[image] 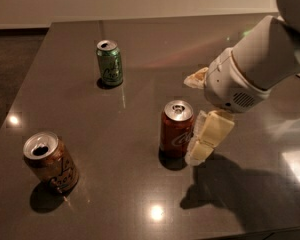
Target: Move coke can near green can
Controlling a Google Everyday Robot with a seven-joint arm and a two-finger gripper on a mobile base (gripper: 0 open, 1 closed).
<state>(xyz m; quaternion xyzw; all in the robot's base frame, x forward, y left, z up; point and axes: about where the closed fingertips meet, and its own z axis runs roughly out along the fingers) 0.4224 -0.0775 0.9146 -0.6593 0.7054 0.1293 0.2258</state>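
The coke can (176, 130) stands upright near the middle of the dark table, red with a silver top. The green can (110, 63) stands upright at the back left, well apart from it. My gripper (194, 118) comes in from the right, just beside the coke can's right side. It is open and holds nothing: the near pale finger (210, 135) lies close against the can's right side, and the far finger (196, 78) is behind the can. The can is at the mouth of the gap, not gripped.
A brown-orange can (50, 161) stands at the front left of the table (90, 119). The table's front edge runs along the bottom of the view and its left edge drops to a dark floor. My white arm (260, 64) fills the upper right.
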